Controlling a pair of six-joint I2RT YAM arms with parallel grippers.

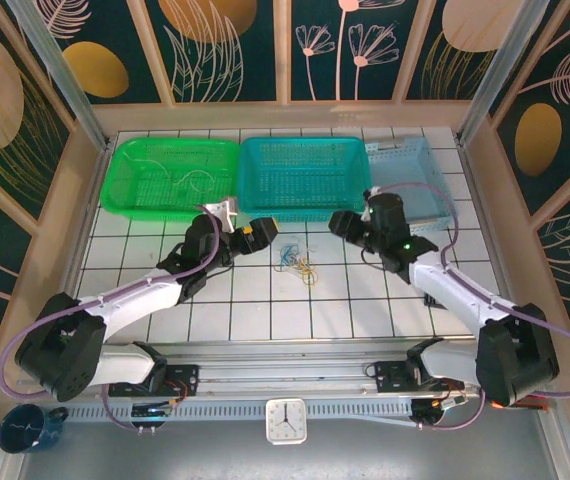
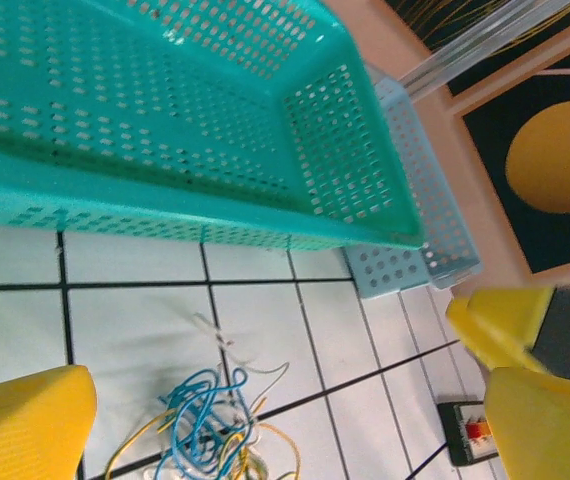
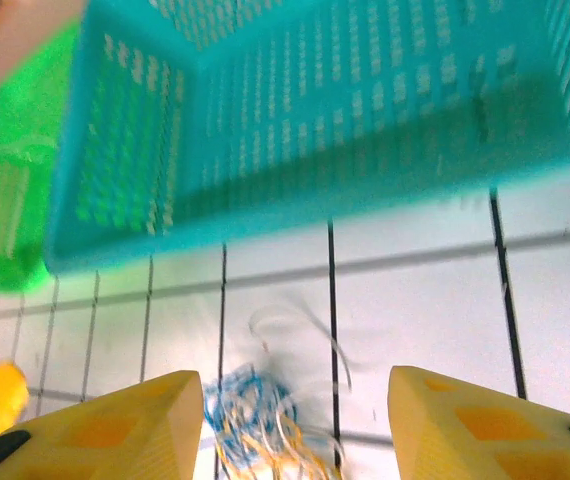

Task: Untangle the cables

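several cables (image 1: 293, 258) tangled, strands blurred, lower loops cut off

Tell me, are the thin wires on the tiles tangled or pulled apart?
Tangled: the cables lie in one heap, blue and yellowish loops interwoven.

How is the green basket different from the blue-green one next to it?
The green basket sits far left; the teal basket is in the middle. The green basket has thin pale wires lying in it; the teal basket looks empty. Both are holey plastic tubs of similar shape, side by side.
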